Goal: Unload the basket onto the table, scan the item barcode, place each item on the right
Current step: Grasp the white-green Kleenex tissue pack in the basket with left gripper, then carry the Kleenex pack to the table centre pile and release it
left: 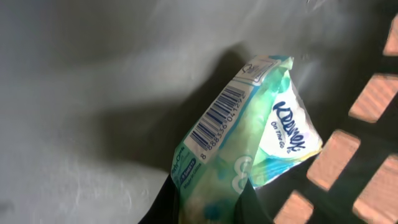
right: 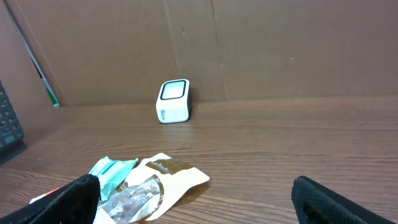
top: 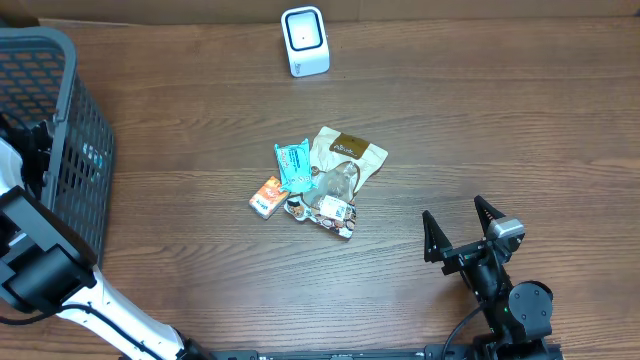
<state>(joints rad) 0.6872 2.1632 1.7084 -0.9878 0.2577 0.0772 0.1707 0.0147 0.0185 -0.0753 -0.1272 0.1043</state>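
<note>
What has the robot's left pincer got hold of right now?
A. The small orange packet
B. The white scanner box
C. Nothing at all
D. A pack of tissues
D: the left wrist view shows the left pincer closed on a green-and-white tissue pack, with its barcode facing the camera.
</note>
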